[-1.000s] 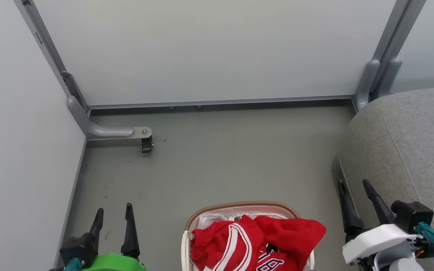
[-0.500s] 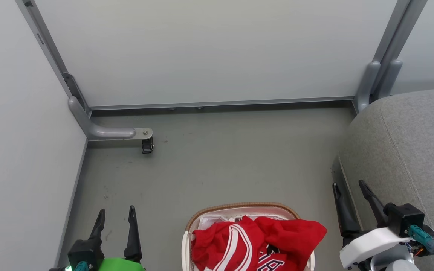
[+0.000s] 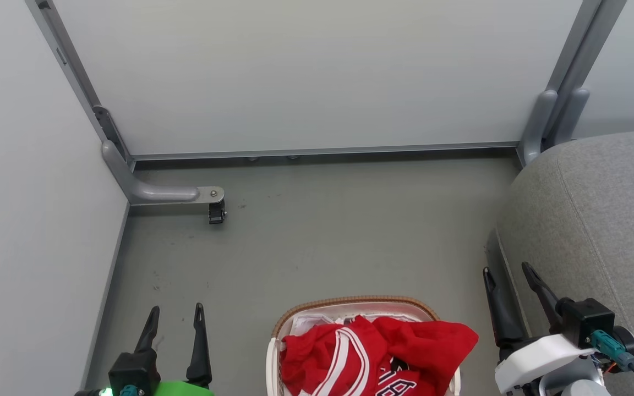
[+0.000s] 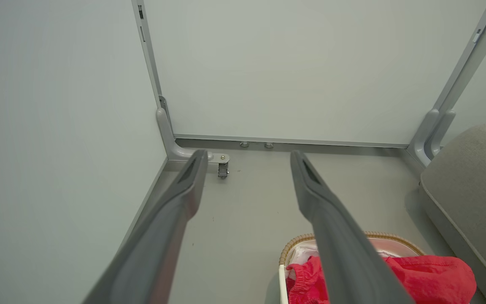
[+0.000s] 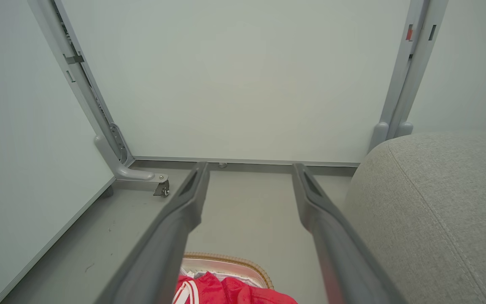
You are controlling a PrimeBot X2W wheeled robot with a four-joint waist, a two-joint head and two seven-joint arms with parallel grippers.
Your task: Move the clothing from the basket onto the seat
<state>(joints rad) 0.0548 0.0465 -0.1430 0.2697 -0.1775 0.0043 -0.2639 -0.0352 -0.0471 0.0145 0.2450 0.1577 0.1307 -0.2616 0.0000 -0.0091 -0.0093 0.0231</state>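
One basket [image 3: 350, 300] stands at the near edge of the grey floor [image 3: 322, 242] in the head view, heaped with the red clothing [image 3: 405, 346]. White stripes and part of a jersey's black-and-white lettering show, though how many garments make up the heap cannot be told. Two end effectors flank the basket without touching it: the left end effector [image 3: 177, 308] at near left and the right end effector [image 3: 506, 268] at near right, each released, its two dark fingers spread wide. The single grey seat [image 3: 597, 209] rises along the right side, just beside the right end effector. One caster wheel [image 3: 216, 212] sits at far left beneath a partition foot. In the left wrist view, the left end effector [image 4: 248, 154] hangs released, two fingers parted above the floor, with the basket [image 4: 292, 246] and clothing [image 4: 428, 278] at near right, the seat [image 4: 466, 190] beyond them and the caster wheel [image 4: 222, 169] far off. In the right wrist view, the right end effector [image 5: 250, 165] is likewise released; the basket [image 5: 226, 256] and clothing [image 5: 226, 293] lie near, and the seat [image 5: 437, 202] is at right.
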